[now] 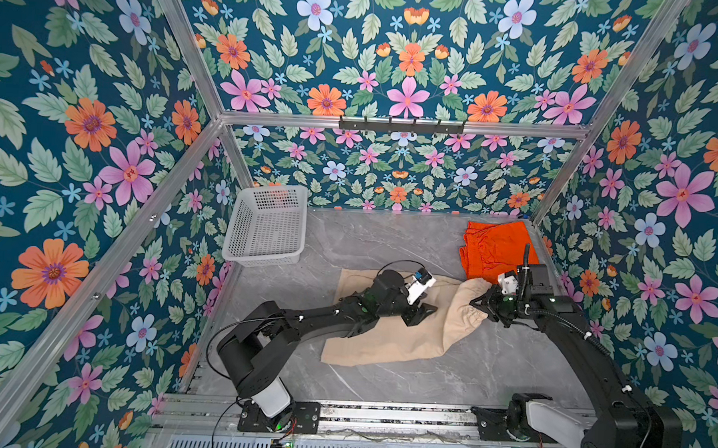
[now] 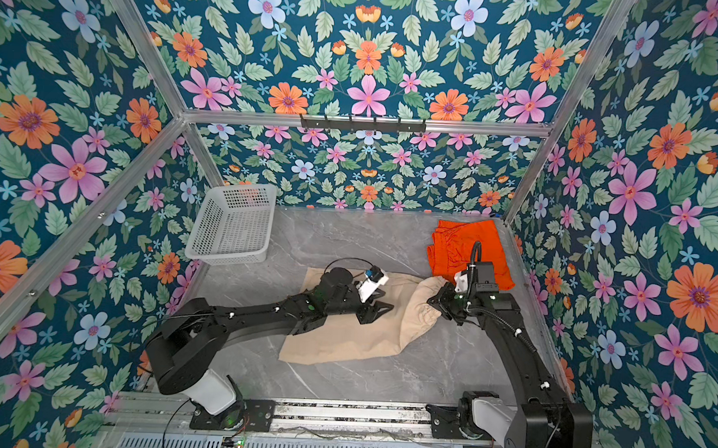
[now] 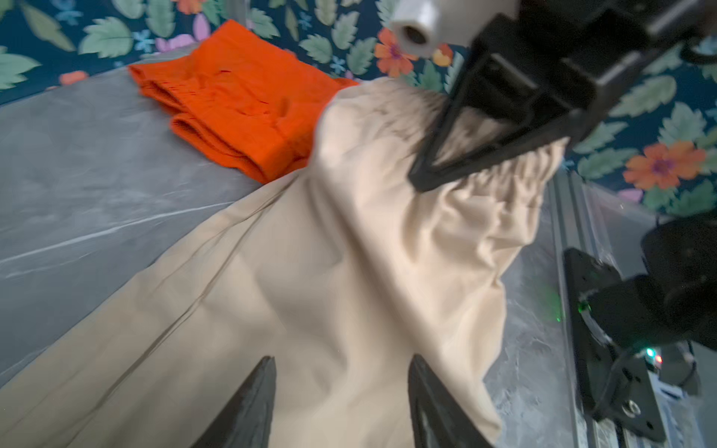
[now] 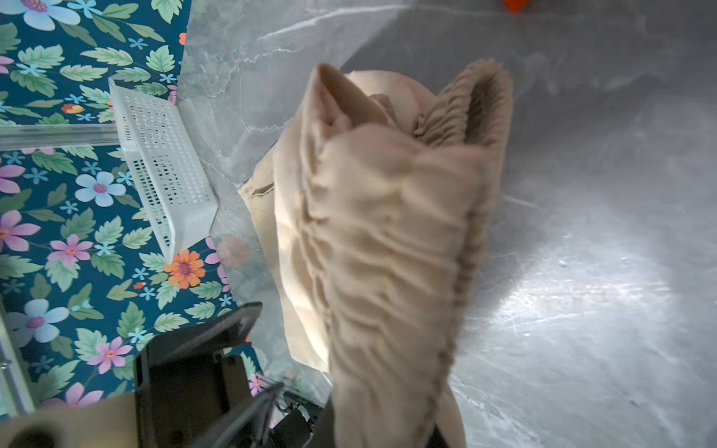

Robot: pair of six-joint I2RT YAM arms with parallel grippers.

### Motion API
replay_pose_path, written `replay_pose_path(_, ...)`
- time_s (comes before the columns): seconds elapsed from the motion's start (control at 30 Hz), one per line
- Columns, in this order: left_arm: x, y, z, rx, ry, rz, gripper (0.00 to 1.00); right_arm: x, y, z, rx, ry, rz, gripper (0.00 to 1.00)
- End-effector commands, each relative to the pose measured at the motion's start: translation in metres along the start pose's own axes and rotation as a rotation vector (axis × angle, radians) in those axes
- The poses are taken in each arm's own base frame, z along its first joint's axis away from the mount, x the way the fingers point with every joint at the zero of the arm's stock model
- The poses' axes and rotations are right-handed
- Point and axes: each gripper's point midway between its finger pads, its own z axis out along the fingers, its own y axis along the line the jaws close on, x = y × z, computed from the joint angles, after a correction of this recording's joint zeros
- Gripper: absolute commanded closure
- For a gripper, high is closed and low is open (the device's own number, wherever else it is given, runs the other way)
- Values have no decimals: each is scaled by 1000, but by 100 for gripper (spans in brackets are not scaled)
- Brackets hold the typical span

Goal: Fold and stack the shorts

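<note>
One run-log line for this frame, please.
left gripper open over beige shorts | right gripper shut on their elastic waistband, lifted | orange shorts folded, far right corner | stack not yet made

No text, label, brand, number or sign is legible in any view. The orange shorts [image 1: 496,244] at far right, the beige shorts [image 1: 402,339] at near centre and the white perforated basket [image 1: 265,233] at far left show only plain surfaces. Any marking on the arm housings is too small to read.
</note>
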Motion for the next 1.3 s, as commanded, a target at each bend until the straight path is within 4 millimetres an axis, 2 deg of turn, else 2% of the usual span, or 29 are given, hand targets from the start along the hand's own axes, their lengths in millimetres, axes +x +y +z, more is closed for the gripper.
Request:
replay_pose_path(0.0,11,39,-22,-178,19,-226,49,-3,-5,-16,117,13,-125,87)
replay_pose_path(0.13,33,87,-60,-348,8,-476,52,-24,20,-33,158,-36,-251,87)
replay_pose_path(0.23,51,109,-83,-434,-7,-605,54,-32,37,-36,220,-55,-363,87)
replay_pose_path(0.3,63,118,-91,-465,-5,-662,54,-35,45,-34,276,-49,-437,88)
replay_pose_path(0.43,89,125,-93,-477,27,-750,56,-40,65,-27,362,-41,-534,88)
replay_pose_path(0.57,111,130,-88,-499,78,-784,60,-37,98,-19,395,-64,-645,88)
replay_pose_path(0.73,136,142,-91,-568,117,-807,67,-24,133,-5,427,-89,-754,88)
replay_pose_path(0.87,154,146,-89,-591,156,-808,73,-9,151,11,440,-89,-820,88)
replay_pose_path(1.07,178,147,-83,-597,198,-826,79,21,161,57,515,-15,-925,88)
replay_pose_path(1.27,180,148,-83,-600,196,-825,79,65,170,105,504,93,-962,88)
